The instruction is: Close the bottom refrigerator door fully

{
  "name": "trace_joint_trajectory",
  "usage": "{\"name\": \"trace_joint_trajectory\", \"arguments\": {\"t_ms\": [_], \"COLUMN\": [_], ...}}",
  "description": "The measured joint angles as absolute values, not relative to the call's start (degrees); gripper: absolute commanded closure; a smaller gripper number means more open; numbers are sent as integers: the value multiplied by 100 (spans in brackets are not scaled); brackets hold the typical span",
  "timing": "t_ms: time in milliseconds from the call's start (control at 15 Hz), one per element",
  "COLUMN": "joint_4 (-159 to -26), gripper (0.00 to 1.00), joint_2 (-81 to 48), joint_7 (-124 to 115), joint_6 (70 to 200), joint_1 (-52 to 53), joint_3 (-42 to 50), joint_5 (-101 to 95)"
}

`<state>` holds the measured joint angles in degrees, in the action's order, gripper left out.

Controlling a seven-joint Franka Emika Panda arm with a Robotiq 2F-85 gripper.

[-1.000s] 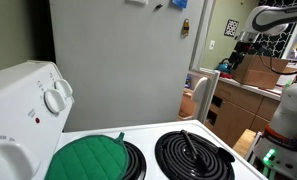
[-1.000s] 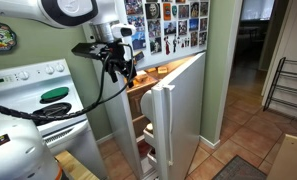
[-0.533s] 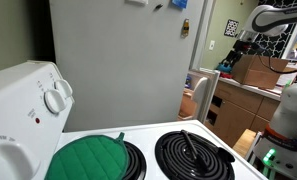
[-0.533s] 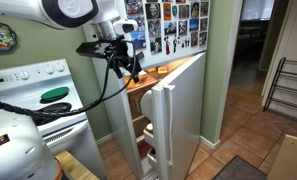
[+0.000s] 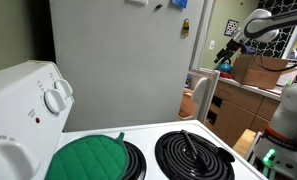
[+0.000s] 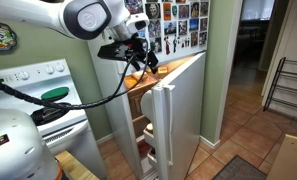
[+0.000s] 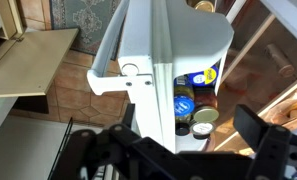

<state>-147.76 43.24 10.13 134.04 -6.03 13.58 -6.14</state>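
While both exterior views frame the arm from outside, only the wrist view looks straight down onto the top edge of the bottom refrigerator door [image 7: 148,35] and into its inner side. In an exterior view the door [image 5: 200,95] is just a narrow white slab past the fridge's grey side wall [image 5: 118,60]. In an exterior view its flat outer face [image 6: 183,115] shows, swung partly open from the cabinet, below the upper door covered in photos [image 6: 178,25].

The door shelf [image 7: 216,45] is a white bin. Jars and bottles [image 7: 191,105] stand in it, lids up; labels are too small to read. The same shelf is barely visible in the exterior views.

The arm [image 6: 48,12] reaches in high over the stove [image 6: 28,75], then bends down at the wrist. The gripper [image 6: 146,62] hangs just above the door's top edge, on the inner side. From the stove side, the gripper [image 5: 226,53] sits beyond the fridge wall, pointing down. In the wrist view the gripper [image 7: 178,150] is spread wide, with nothing between the fingers [image 7: 263,140]. Can't tell if anything touches the door.
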Motion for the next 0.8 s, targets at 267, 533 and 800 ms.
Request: {"name": "trace_joint_trajectory", "arguments": {"t_ms": [267, 533, 800], "joint_4": [-14753, -14704, -14702], "gripper": [0, 0, 0], "joint_2": [3628, 3159, 3030], "joint_7": [1108, 1512, 2067], "joint_6": [14193, 14528, 14523], "joint_1": [-717, -803, -727], "joint_3": [1450, 1742, 2120], "joint_5": [-614, -603, -208]}}
